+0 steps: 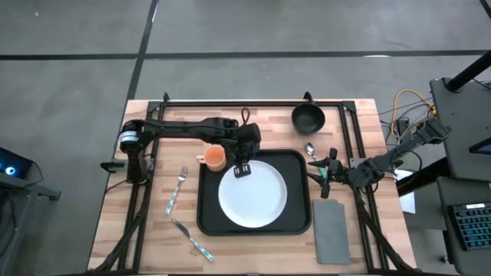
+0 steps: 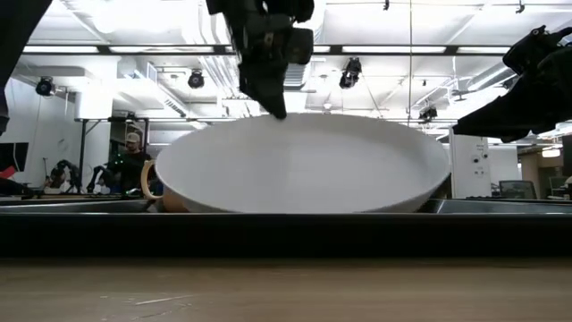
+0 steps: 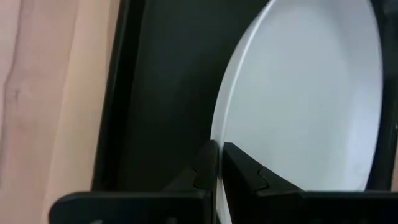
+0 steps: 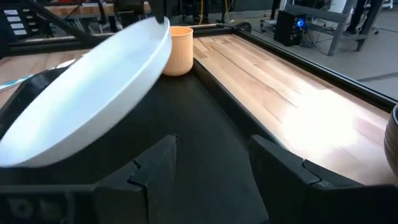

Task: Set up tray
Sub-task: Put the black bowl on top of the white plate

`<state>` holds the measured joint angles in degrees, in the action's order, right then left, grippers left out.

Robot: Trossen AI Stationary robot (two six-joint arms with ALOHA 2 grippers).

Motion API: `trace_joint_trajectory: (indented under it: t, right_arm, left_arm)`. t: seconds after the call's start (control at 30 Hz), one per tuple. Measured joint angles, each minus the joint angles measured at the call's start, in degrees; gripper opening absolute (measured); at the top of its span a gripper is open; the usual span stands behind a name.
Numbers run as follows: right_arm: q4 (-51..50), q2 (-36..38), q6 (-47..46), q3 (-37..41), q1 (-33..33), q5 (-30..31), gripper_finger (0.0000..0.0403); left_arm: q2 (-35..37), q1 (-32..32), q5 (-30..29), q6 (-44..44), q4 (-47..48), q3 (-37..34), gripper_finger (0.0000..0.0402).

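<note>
The large black tray (image 1: pixel 295 218) lies mid-table and carries the white plate (image 1: pixel 253 195). My left gripper (image 1: pixel 242 169) is at the plate's far-left rim, shut on it; the low view shows it coming down onto the plate (image 2: pixel 304 170), which hides most of the tray (image 2: pixel 286 234). My right gripper (image 1: pixel 316 173) hovers open at the tray's right edge, touching nothing; its wrist view looks over the tray's floor (image 4: pixel 205 124) toward the tilted plate (image 4: pixel 93 87). An orange cup (image 1: pixel 214 158) stands in the tray's far-left corner. My left gripper pinches the plate's rim (image 3: pixel 219 134) at its far-left edge between the two fingers (image 3: pixel 242 171), one above and one below the rim. The fingers come from above, slanting down. The held rim (image 4: pixel 163 28) is raised and the plate tilts, its near side down on the tray.
A black bowl (image 1: pixel 308 117) and a spoon (image 1: pixel 311 149) lie beyond the tray's far-right corner. A grey napkin (image 1: pixel 331 230) lies right of the tray. A fork and a knife (image 1: pixel 176 190) (image 1: pixel 192 238) lie on the wood to its left. Black frame rails run along the table's sides.
</note>
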<state>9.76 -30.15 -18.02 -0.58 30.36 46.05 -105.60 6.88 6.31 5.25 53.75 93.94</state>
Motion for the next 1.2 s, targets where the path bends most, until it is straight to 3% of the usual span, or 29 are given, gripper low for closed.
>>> trace_joint_trajectory:
  t: [0.73,1.2]
  right_arm:
    - [-0.13,0.00,0.00,0.00,-0.01,-0.01,0.0189]
    - [-0.13,0.00,0.02,0.00,-0.01,-0.01,0.0189]
  left_arm:
    - [-1.03,4.15,-1.36,-2.68,-11.56,-13.93,0.0000]
    - [-1.01,4.15,-1.92,-3.85,-18.99,-19.28,0.0000]
